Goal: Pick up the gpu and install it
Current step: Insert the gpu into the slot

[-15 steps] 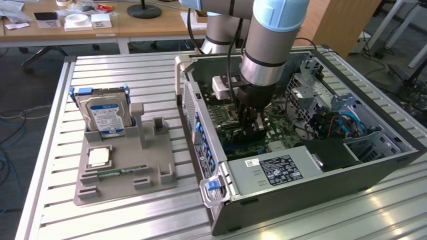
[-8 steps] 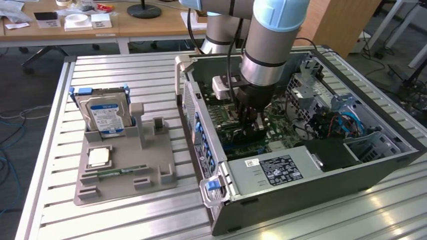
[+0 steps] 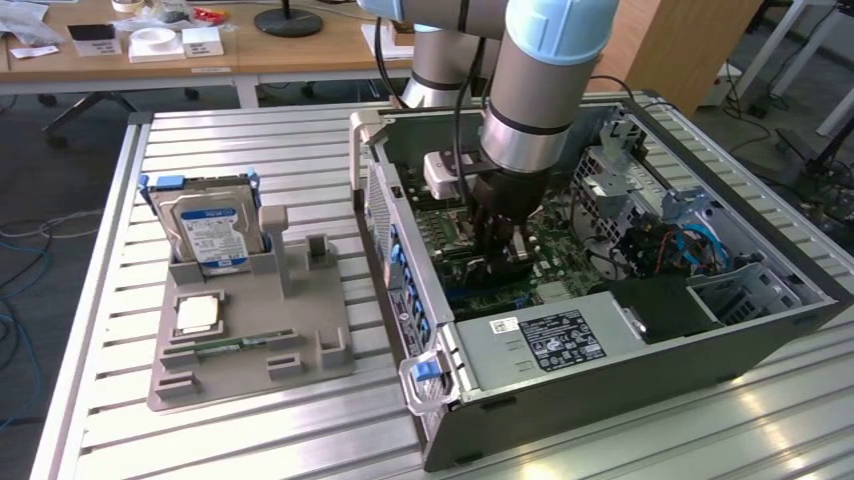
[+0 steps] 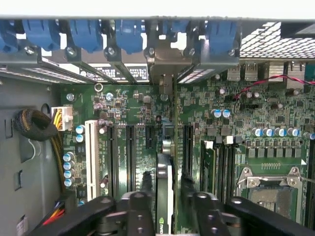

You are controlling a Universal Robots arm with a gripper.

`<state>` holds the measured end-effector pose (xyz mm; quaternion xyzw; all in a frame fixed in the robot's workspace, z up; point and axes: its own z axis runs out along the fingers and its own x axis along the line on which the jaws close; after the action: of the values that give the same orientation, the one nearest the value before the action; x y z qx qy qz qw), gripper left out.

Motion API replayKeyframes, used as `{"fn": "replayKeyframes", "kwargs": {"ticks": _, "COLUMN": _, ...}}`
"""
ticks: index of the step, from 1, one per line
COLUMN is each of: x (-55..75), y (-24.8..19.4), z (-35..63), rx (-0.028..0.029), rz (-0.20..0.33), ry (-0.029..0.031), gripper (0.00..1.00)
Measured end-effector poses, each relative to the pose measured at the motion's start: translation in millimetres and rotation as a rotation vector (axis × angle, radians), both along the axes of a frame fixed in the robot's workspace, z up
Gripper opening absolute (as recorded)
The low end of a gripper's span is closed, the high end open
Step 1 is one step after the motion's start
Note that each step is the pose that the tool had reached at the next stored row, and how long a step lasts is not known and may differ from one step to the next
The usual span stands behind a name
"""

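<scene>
The gpu [image 4: 165, 196] shows edge-on in the wrist view, a thin dark card standing upright over the green motherboard [image 4: 123, 113]. Its silver bracket end [image 4: 162, 78] reaches the rear slot openings under the blue clips. My gripper [image 4: 166, 184] is opening around the gpu, one dark finger [image 4: 146, 183] on each side of the card. In the exterior view my gripper [image 3: 497, 262] is low inside the open computer case [image 3: 601, 345], right above the motherboard's expansion slots.
On the exterior view's left, a grey fixture [image 3: 287, 330] holds the silver hard drive with blue label [image 3: 214, 235], a square chip [image 3: 198, 315] and a slim green memory stick [image 3: 240, 344]. Case walls, drive cages and cables [image 3: 667, 245] crowd around the arm.
</scene>
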<state>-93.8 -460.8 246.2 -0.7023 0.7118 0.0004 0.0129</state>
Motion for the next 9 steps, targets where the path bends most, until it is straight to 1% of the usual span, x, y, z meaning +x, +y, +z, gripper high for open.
{"fn": "replayKeyframes", "kwargs": {"ticks": 1, "x": 0.1, "y": 0.0, "z": 0.0, "rx": -0.0001, "rz": 0.000, "ry": 0.0000, "gripper": 0.33}}
{"fn": "replayKeyframes", "kwargs": {"ticks": 2, "x": 0.1, "y": 0.0, "z": 0.0, "rx": 0.0000, "rz": 0.000, "ry": 0.0000, "gripper": 0.40}}
{"fn": "replayKeyframes", "kwargs": {"ticks": 9, "x": 0.1, "y": 0.0, "z": 0.0, "rx": -0.0001, "rz": 0.000, "ry": 0.0000, "gripper": 0.40}}
